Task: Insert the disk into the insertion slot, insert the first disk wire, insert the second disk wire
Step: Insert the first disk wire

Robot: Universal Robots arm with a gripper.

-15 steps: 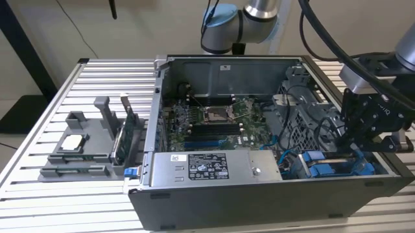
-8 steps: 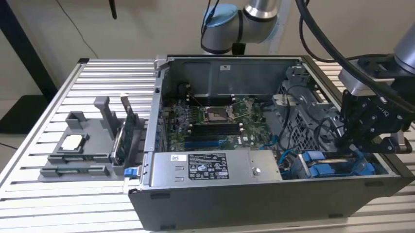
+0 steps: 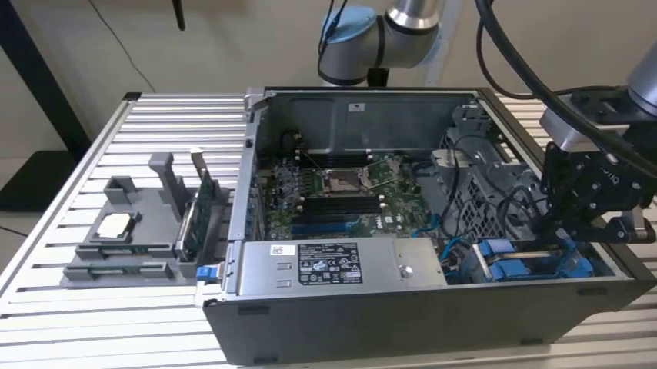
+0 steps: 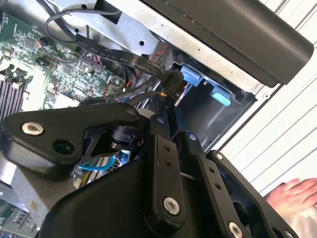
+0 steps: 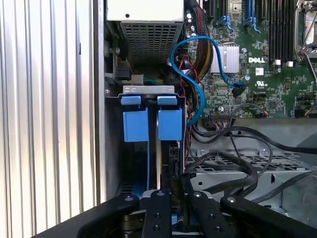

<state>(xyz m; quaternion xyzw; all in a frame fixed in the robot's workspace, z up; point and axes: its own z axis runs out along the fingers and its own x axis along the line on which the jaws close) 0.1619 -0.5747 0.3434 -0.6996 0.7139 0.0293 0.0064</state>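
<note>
Two blue-framed disks (image 5: 170, 125) are sitting in the drive cage (image 5: 148, 89) at the exterior view's lower right; gripper (image 4: 169, 95) jaws are clamping a black wire connector (image 4: 173, 82).

Robotics lab or test bench, not a home or office. Worktable (image 3: 61, 323) of ribbed aluminium slats. On it a computer case (image 3: 411, 330) lies open, circuit board (image 3: 349, 184) and cables exposed. To the exterior view's left of the case, a grey plastic jig (image 3: 134, 231) holds spare cards upright. Robot arm (image 3: 411, 19) stands behind the case. Plain pale wall (image 3: 236, 46). A person's hand (image 4: 297, 196) rests on the slats in the second wrist view.
</note>
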